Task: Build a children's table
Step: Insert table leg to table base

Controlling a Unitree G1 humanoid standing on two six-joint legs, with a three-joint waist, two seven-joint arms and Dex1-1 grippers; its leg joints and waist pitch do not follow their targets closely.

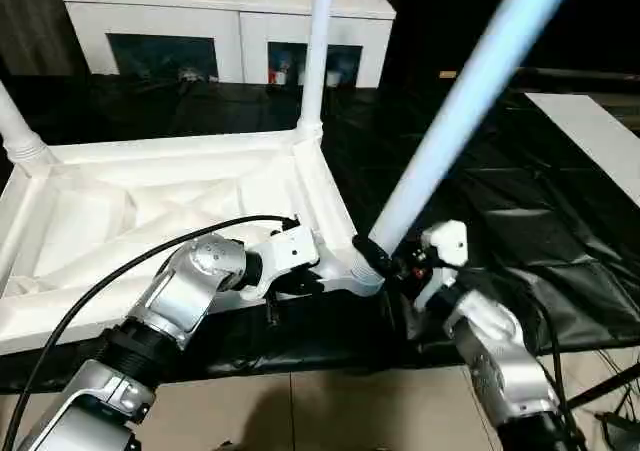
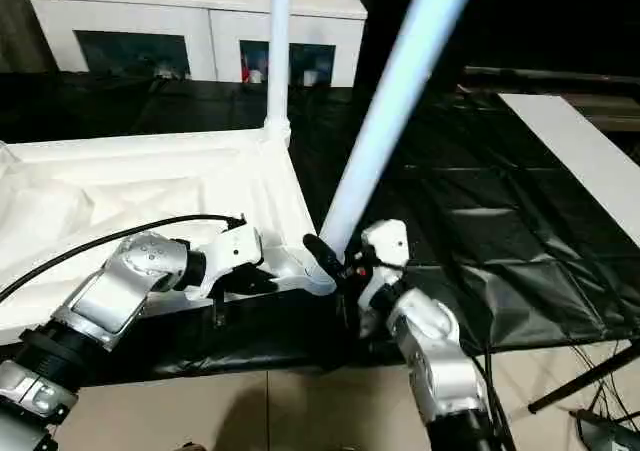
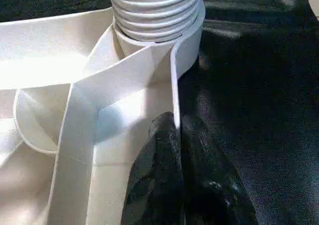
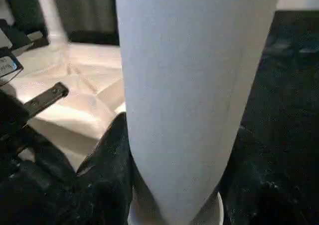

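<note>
Black crinkled sheeting (image 1: 520,231) underneath. Nearest: right gripper (image 1: 385,256) clamped around base of tilted long white tapered tube leg (image 1: 470,101), foot at near corner socket (image 1: 362,271). Left gripper (image 3: 177,135), fingers pressed together, pinching rim of upturned white ribbed plastic table top (image 1: 150,211) beside that socket. Advice: hold rim firm, bring leg upright before twisting. Farther: seated white leg (image 1: 316,51); white glass-door cabinet (image 1: 230,21).
</note>
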